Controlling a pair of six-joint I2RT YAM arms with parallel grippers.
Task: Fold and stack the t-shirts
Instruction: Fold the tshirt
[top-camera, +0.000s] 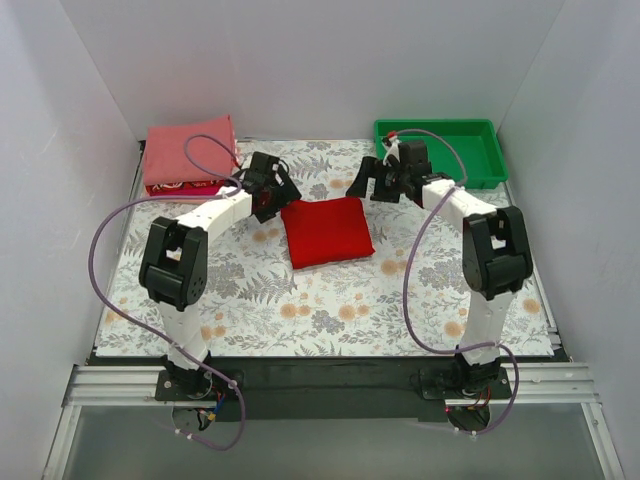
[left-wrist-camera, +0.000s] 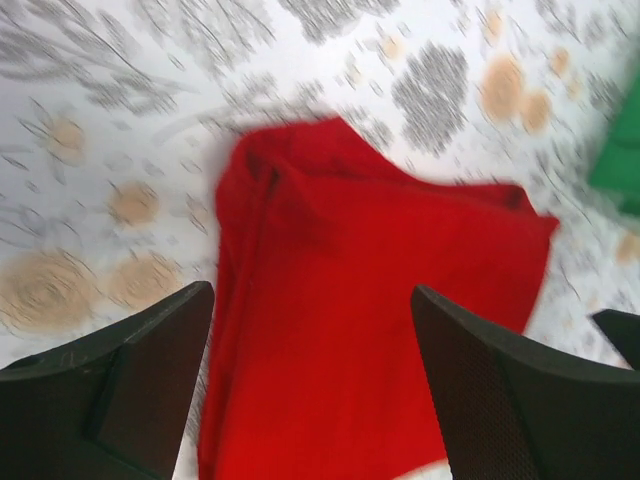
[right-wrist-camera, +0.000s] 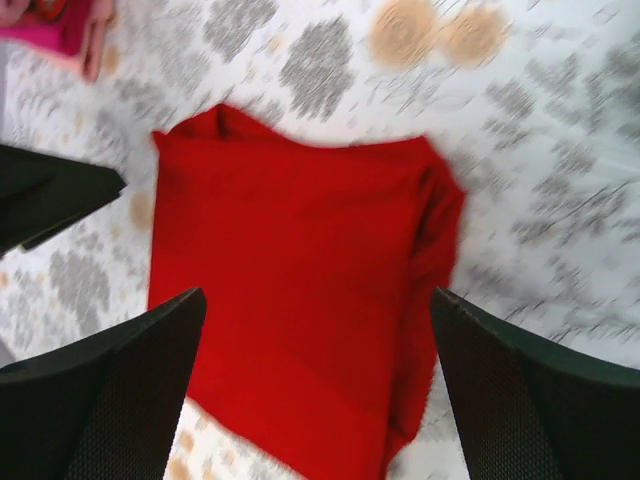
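Floral counter (top-camera: 300, 300), with a stack of folded t-shirts (top-camera: 188, 155) in its far left corner. A red t-shirt (top-camera: 326, 231) lies at the middle, well apart from the stack. Lifted by one side only, its loose layers would likely fall open or drag askew. It is folded into a rough square, with one edge bunched thick. The left claw (top-camera: 268, 193) and right claw (top-camera: 368, 182) hover near its far corners, both spread wide and empty.
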